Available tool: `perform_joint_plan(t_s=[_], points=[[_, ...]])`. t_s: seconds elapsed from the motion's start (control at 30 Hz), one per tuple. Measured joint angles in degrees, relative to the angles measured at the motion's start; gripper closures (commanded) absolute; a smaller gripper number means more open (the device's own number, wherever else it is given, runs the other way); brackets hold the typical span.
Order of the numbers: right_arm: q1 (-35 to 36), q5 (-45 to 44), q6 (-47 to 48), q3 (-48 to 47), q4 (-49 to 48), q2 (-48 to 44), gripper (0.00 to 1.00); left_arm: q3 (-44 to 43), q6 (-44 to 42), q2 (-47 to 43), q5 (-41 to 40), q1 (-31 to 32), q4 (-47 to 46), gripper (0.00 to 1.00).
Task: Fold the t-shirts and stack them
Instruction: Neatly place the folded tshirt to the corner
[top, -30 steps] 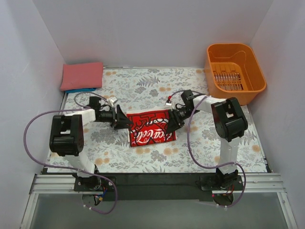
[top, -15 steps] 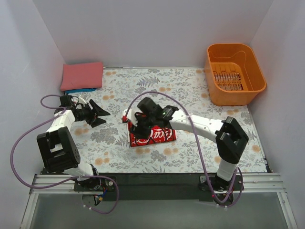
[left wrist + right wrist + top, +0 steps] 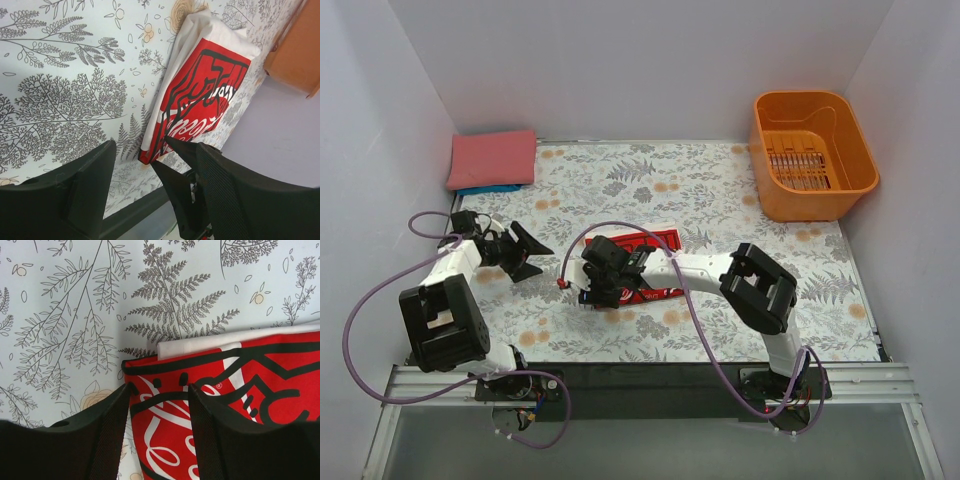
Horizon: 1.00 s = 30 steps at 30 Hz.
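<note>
Progress: salmon-red shirt (image 3: 492,158) stacked on blue shirt (image 3: 485,189) at far-left corner of counter (image 3: 720,200); white printed shirt (image 3: 658,240) looks folded mid-counter, not yet stacked | left arm bent at left, left pincer (image 3: 156,145) released, empty | right arm stretched across leftward, right pincer (image 3: 160,387) parted over printed shirt's left corner, no grip evident
</note>
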State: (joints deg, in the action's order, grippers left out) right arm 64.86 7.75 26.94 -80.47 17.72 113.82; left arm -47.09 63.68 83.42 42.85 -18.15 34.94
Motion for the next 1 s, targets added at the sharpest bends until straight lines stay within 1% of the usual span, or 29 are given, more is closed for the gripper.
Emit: perform_joint_plan(t_s=[0.37, 0.67, 0.77, 0.8, 0.83, 0.87, 0.9, 1.0], points=[[2.0, -0.2, 0.1, 0.0, -2.6, 1.2, 0.47, 1.7, -0.1, -0.5, -0.5, 0.0, -0.1, 0.35], [2.8, -0.5, 0.3, 1.2, -3.8, 1.4, 0.52, 1.9, 0.1, -0.7, -0.5, 0.0, -0.1, 0.35], [2.5, -0.5, 0.3, 2.1, -5.2, 1.7, 0.59, 2.6, 0.3, -0.8, -0.5, 0.0, -0.2, 0.35], [2.3, -0.4, 0.3, 2.3, -5.7, 1.7, 0.71, 2.8, 0.4, -0.8, -0.4, 0.0, -0.2, 0.35], [2.1, -0.3, 0.5, 2.4, -6.0, 1.7, 0.79, 2.9, 0.5, -0.8, -0.4, 0.0, -0.2, 0.35], [1.8, 0.0, 0.4, 2.4, -6.2, 1.8, 0.96, 3.1, 0.6, -0.8, -0.4, 0.0, -0.5, 0.35], [1.5, 0.2, 0.6, 2.4, -6.5, 1.9, 0.99, 3.3, 0.8, -0.8, -0.4, 0.0, -0.8, 0.35], [0.4, 1.8, 0.2, 2.4, -6.8, 1.9, 0.99, 4.7, 1.6, -0.8, 0.2, 0.2, -2.3, 0.33]])
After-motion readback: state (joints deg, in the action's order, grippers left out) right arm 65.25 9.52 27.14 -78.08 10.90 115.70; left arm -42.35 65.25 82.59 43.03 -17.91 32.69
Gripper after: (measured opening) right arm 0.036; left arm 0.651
